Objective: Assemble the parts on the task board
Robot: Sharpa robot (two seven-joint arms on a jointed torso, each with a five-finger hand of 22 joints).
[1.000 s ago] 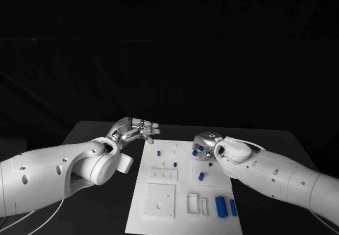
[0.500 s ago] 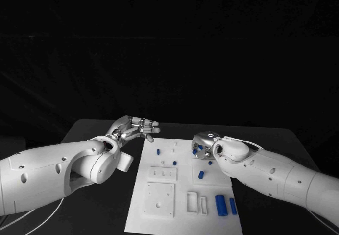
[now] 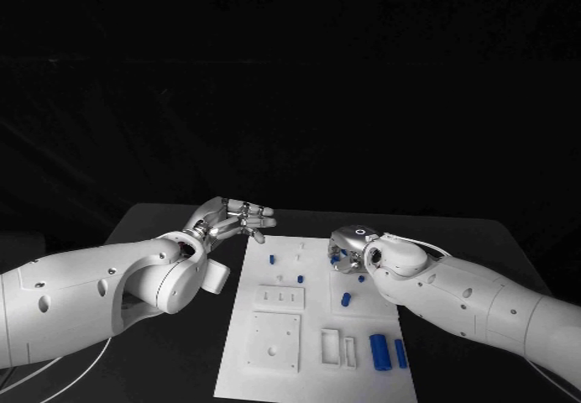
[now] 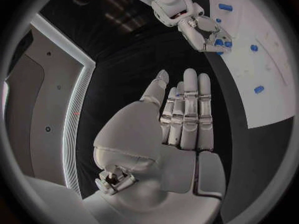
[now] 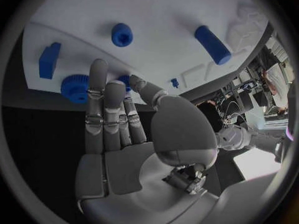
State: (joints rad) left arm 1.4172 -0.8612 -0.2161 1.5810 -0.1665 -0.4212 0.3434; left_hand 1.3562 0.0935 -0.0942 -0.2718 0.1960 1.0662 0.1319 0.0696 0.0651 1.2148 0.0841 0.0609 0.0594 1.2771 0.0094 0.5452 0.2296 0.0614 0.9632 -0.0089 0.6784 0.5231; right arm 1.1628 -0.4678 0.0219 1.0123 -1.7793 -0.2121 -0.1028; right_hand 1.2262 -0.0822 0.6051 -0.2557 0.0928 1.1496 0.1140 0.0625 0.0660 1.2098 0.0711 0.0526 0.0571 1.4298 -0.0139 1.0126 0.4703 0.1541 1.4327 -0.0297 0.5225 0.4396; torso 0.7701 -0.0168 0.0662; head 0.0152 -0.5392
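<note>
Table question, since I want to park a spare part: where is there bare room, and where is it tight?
Bare black table lies left of the board, beyond the left hand, and along the far edge behind both hands. It is tight at the board's far right, where the right hand hangs over small blue parts.

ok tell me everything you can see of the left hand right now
The left hand is silver, metallic-looking and many-fingered, on a white arm. It sits off the far left corner of the white task board, above the black table. In the left wrist view its fingers lie straight and close together, with nothing in them. It touches neither board nor parts.
</note>
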